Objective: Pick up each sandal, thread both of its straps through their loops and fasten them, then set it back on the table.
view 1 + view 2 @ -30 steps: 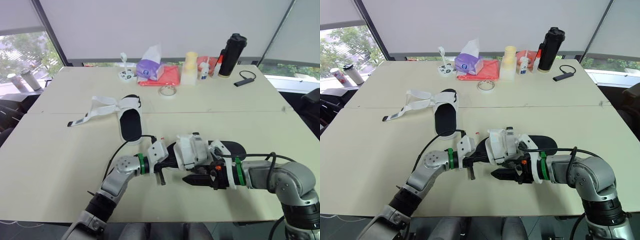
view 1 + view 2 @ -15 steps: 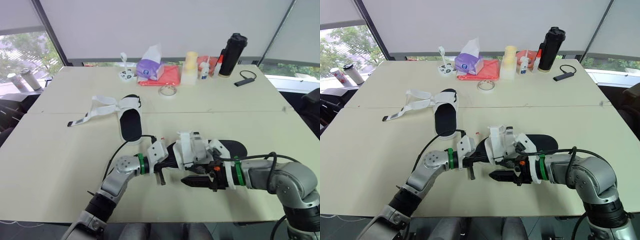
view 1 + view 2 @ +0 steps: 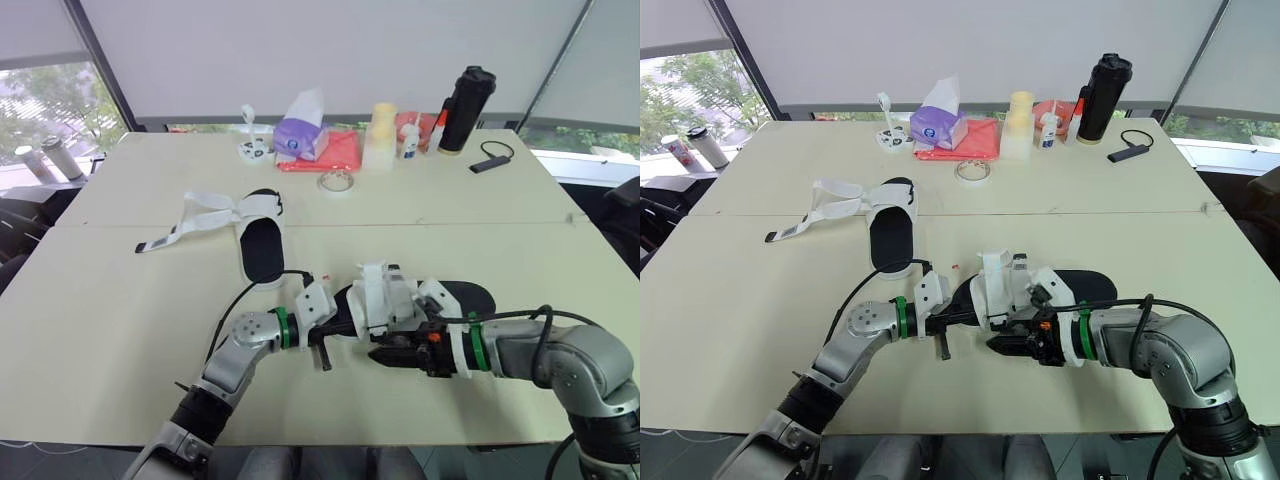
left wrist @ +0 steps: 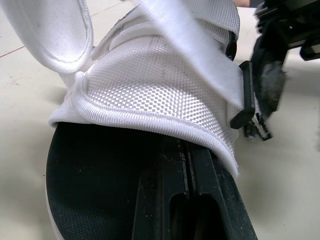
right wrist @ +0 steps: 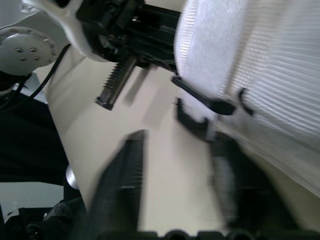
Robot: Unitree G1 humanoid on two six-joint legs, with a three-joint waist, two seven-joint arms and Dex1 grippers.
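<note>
One sandal (image 3: pixel 470 297), black-soled with a white mesh upper (image 4: pixel 165 75), lies across the near table between my two grippers. My left gripper (image 3: pixel 342 325) is at its toe end, shut. Its fingers (image 4: pixel 172 200) lie on the insole and their tips are hidden under the upper's hem. My right gripper (image 3: pixel 380 352) sits at the sandal's near side, its blurred fingers (image 5: pixel 120 185) still apart. A black strap loop (image 5: pixel 200 107) hangs just ahead of them. The second sandal (image 3: pixel 262 240) rests further back on the left with its white straps (image 3: pixel 195 218) lying loose.
Along the table's far edge stand a purple tissue pack (image 3: pixel 298 135), a red cloth (image 3: pixel 335 152), a tape roll (image 3: pixel 334 181), a yellow cup (image 3: pixel 380 135), a black flask (image 3: pixel 464 110) and a small black device (image 3: pixel 490 160).
My right gripper's fingers have drawn closer together. The left gripper and both sandals have stayed put.
</note>
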